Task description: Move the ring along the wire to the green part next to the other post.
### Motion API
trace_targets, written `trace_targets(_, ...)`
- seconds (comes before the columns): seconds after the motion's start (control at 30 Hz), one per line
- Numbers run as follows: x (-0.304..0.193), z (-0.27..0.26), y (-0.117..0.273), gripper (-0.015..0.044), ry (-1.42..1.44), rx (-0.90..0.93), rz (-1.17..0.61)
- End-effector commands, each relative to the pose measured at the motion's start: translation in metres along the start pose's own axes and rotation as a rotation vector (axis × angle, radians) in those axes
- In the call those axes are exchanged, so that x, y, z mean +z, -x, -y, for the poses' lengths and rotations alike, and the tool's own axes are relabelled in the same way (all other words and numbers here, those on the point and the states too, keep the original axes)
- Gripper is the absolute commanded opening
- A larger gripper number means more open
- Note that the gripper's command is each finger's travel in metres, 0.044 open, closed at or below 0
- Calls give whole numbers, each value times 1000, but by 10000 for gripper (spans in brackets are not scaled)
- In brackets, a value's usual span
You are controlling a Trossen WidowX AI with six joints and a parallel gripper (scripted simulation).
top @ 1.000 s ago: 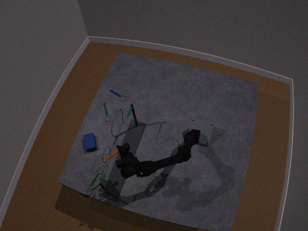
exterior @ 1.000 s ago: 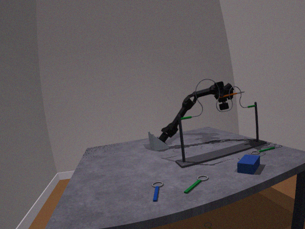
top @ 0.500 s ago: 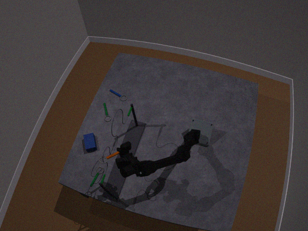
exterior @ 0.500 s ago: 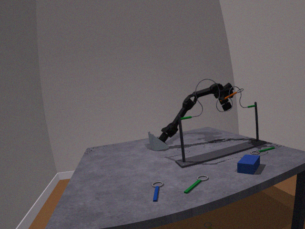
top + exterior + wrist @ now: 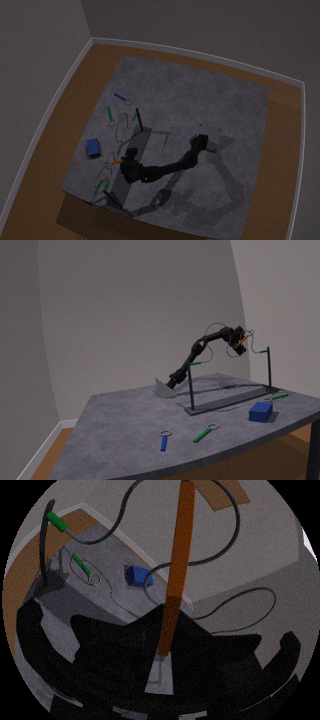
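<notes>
My gripper (image 5: 123, 160) (image 5: 235, 346) (image 5: 167, 608) is shut on the far end of the orange handle (image 5: 117, 161) (image 5: 242, 340) (image 5: 180, 555), high above the table. In the exterior view the handle tilts up to its ring at the top of the wire's smaller hump, near the right post (image 5: 269, 369). The grey wire (image 5: 116, 131) (image 5: 217, 322) (image 5: 238, 520) crosses the ring's outline there; whether it touches cannot be told. The ring is out of the wrist view. One green part (image 5: 107, 186) (image 5: 263, 351) (image 5: 56, 521) is at that post, the other (image 5: 134, 115) (image 5: 195, 363) at the left post (image 5: 139, 120) (image 5: 191, 387).
A dark base (image 5: 230, 401) joins the posts. A blue block (image 5: 93, 147) (image 5: 260, 411) (image 5: 139, 576) lies in front of it in the exterior view. Loose rings with a blue handle (image 5: 119, 96) (image 5: 163, 442) and green handles (image 5: 110, 113) (image 5: 202, 435) (image 5: 82, 566) lie on the table. The wire's larger loop stands towards the left post.
</notes>
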State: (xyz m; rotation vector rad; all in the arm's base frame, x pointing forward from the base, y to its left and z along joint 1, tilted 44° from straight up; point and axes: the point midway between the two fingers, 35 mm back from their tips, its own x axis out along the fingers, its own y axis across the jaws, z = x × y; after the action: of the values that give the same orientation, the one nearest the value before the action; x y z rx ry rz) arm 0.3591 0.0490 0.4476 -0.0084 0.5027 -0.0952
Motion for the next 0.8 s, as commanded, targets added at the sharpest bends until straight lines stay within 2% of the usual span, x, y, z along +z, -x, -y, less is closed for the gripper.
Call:
trace_targets(0.0,0,-4,1,-150,-63,36,1)
trace_targets(0.77,7,-31,4,-150,-479,283,12)
